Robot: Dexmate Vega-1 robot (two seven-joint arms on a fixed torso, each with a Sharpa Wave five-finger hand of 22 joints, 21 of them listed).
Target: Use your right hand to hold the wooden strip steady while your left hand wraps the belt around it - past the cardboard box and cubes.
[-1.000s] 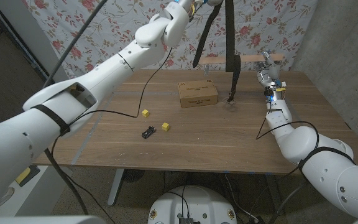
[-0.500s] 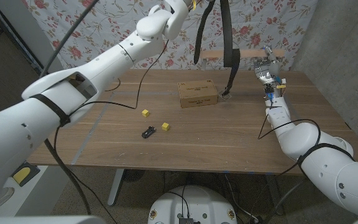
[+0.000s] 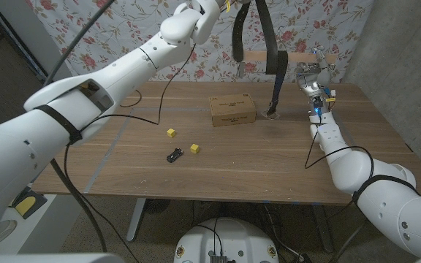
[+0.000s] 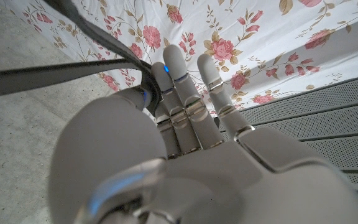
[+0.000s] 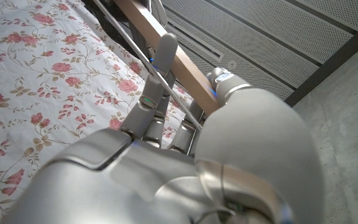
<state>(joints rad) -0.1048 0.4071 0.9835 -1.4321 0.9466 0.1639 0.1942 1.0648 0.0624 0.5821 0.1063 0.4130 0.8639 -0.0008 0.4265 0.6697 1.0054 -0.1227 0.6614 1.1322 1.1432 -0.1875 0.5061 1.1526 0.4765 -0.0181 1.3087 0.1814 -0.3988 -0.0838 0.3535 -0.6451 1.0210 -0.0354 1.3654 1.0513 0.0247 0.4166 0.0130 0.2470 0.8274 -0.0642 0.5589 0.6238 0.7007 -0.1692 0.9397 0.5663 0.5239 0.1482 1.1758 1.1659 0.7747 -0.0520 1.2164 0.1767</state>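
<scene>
Right robot hand (image 3: 311, 73): raised above the tabletop's far right corner, fingers clasped round one end of the wooden strip (image 3: 265, 55); the right wrist view shows the strip (image 5: 166, 43) crossing between thumb and fingers.

Wooden strip: held level in the air over the far edge of the tabletop (image 3: 269, 157), in front of the floral backdrop; sits a little higher than a second ago.

Left robot hand (image 4: 173, 106): lifted high above the far edge; the belt (image 3: 272, 51) passes between its thumb and fingers, so it is gripping the belt (image 4: 73, 68).

Belt: its upper part still drapes over the strip, one length hanging to the tabletop near the far edge, a shorter end dangling beside it; judged as the first turn begun, with the wrap not yet closed.

Surroundings: cardboard box (image 3: 232, 110) just beside the belt's hanging end, towards the far middle; two yellow cubes (image 3: 171, 133) (image 3: 194, 148) and a small black object (image 3: 175, 155) nearer the centre, well apart from the belt.

Obstruction: judged slight; the box is the nearest thing the swinging end might catch.
</scene>
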